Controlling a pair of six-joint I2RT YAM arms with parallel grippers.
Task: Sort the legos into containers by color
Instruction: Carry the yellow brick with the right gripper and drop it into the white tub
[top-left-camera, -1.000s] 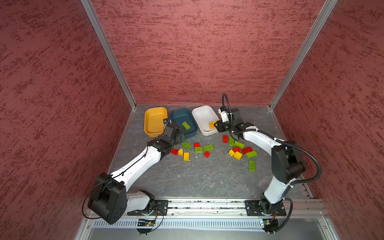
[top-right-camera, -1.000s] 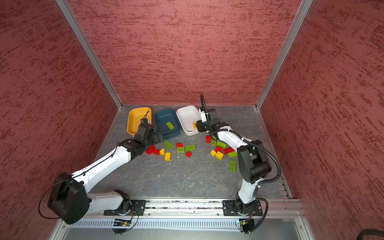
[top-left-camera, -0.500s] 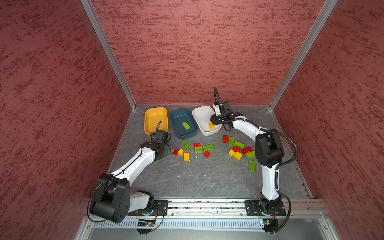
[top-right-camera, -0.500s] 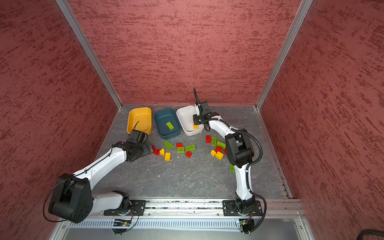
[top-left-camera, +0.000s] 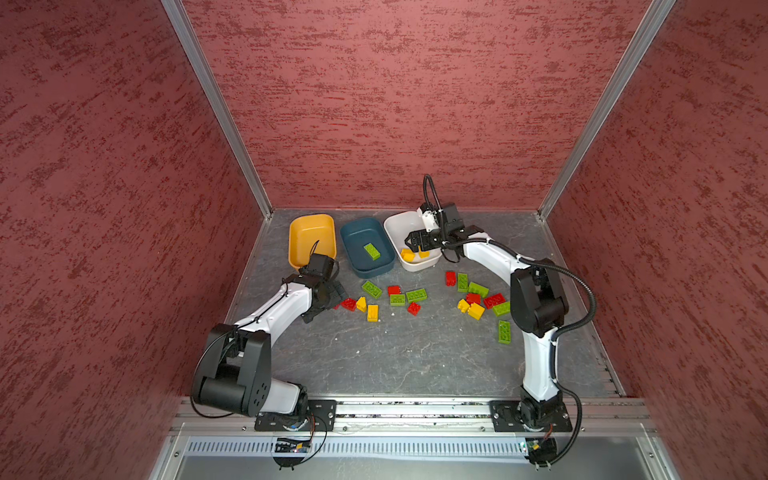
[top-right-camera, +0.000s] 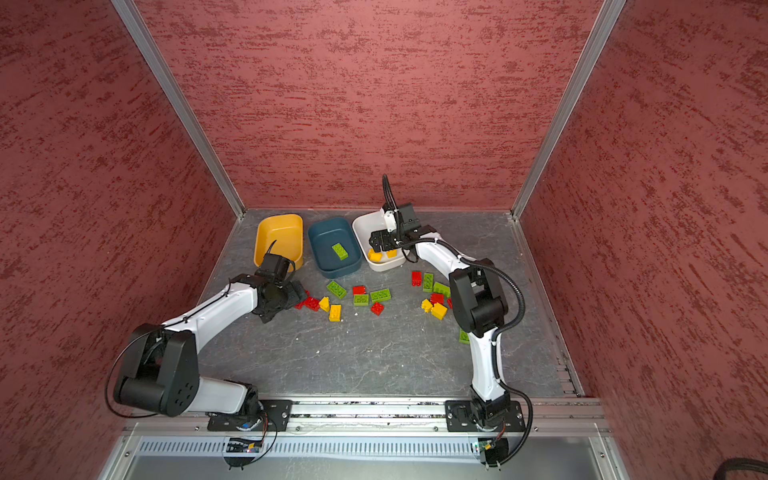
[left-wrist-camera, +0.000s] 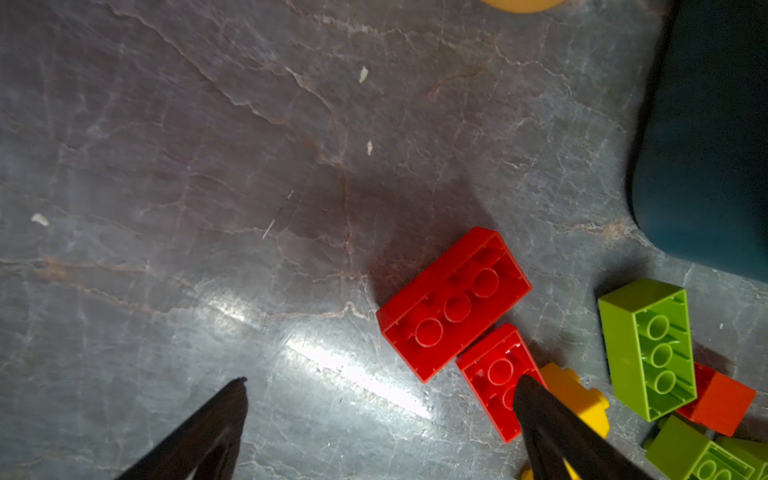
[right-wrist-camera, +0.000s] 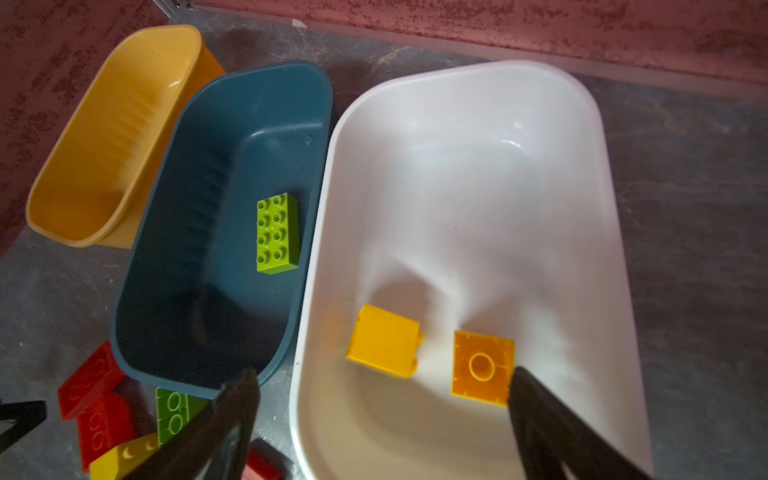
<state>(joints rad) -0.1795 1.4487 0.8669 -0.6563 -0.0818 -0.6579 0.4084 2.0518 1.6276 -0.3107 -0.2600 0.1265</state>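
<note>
Over the near end of the white tub (right-wrist-camera: 457, 70): right gripper (right-wrist-camera: 386, 415), jaws spread wide, gripping nothing. On the tub floor below, two bricks: side-lying yellow brick (right-wrist-camera: 384, 347) squarely between the fingers, upturned yellow brick (right-wrist-camera: 482, 368) hollow side up, just beside one fingertip (right-wrist-camera: 540, 415).

Low over the tabletop (left-wrist-camera: 208, 166), toward its left edge: left gripper (left-wrist-camera: 382, 380), jaws likewise wide apart, holding nothing. Just ahead of the gap, oblong red brick (left-wrist-camera: 453, 303), hollow side up. Touching its long side, small red brick (left-wrist-camera: 490, 370), partly under one fingertip (left-wrist-camera: 548, 424). Behind that same finger, a yellow brick (left-wrist-camera: 577, 395).

Along the far edge, three tubs in a row: mustard tub (top-left-camera: 311, 237) nearest the far-left corner, teal tub (top-left-camera: 355, 237) in the middle, white one last. In the teal tub, one green brick (right-wrist-camera: 277, 233), studs up, eight studs counted.

Loose on the tabletop in a top view, two groups: left cluster (top-left-camera: 416, 295) beside the left gripper, right cluster (top-left-camera: 476, 311) by the right arm. Counted across both: about seven red, seven green, four yellow, some partly hidden by the arms.
</note>
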